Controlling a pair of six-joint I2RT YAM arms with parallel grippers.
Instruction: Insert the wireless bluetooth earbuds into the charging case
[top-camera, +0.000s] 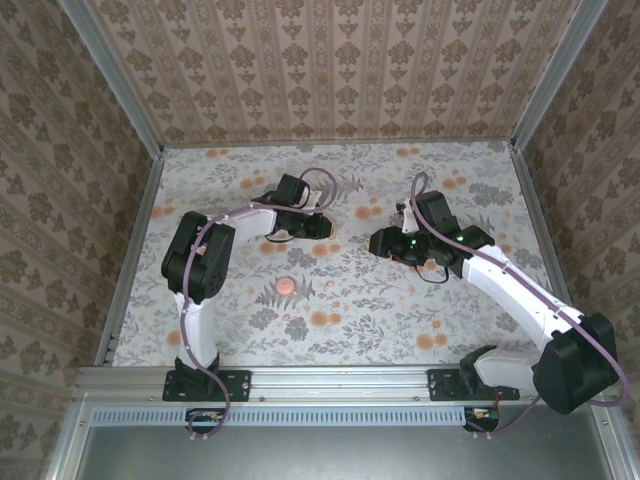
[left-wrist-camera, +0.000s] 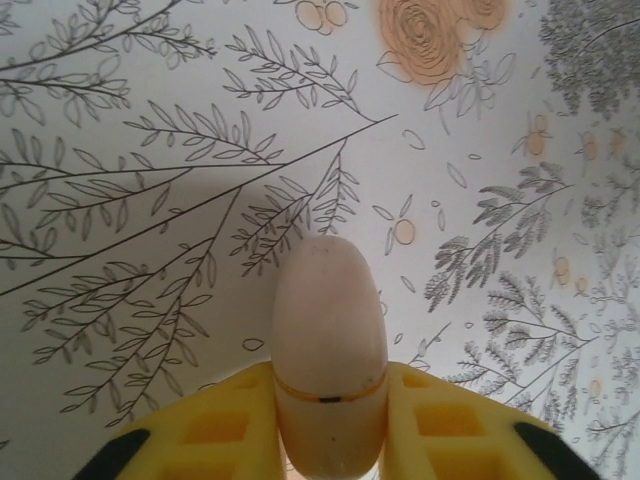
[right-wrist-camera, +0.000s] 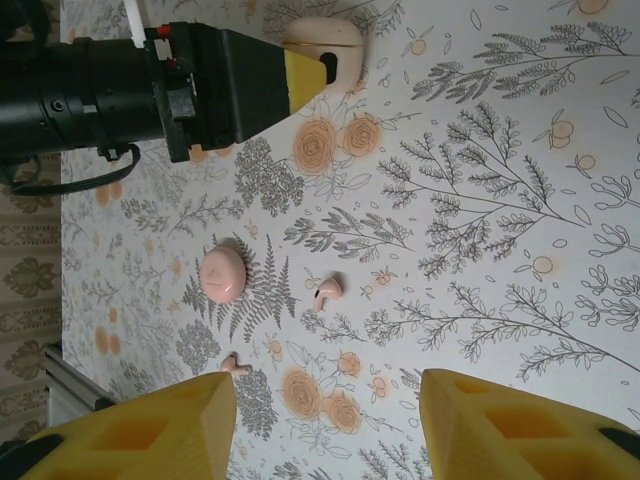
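Floral table (top-camera: 400, 310), seen from above, with two robot arms bolted at its near edge.

Toward the arm bases, a pink round disc (right-wrist-camera: 222, 275) lies flat on the pattern. About level with it, a little to its right, the farther earbud (right-wrist-camera: 235, 367) lies loose on the table. It is a tiny cream-pink piece, far smaller than the disc. The nearer earbud (right-wrist-camera: 327, 290) lies just short of the disc, also loose and touching nothing. Neither earbud is in the case yet.

Past them, the right gripper (right-wrist-camera: 330, 430) hangs above the table. Its yellow fingers are spread wide with nothing between them, and it faces across toward the earbuds. It is probably placed there to come down on one of them next.

Farther back and to the left, the left gripper (left-wrist-camera: 330, 375) has the charging case (left-wrist-camera: 330, 310) between its two yellow fingers. The case is a smooth pink-cream oval standing out past the fingertips. The fingers lie close against both its sides in a narrow grip. A thin seam runs round the case and it looks closed. Whether it rests on the table cannot be told. The case seems to be held steady so that the free arm can bring the earbuds to it, though the lid would need opening first.

Beyond both arms stands the patterned back wall (top-camera: 330, 60).
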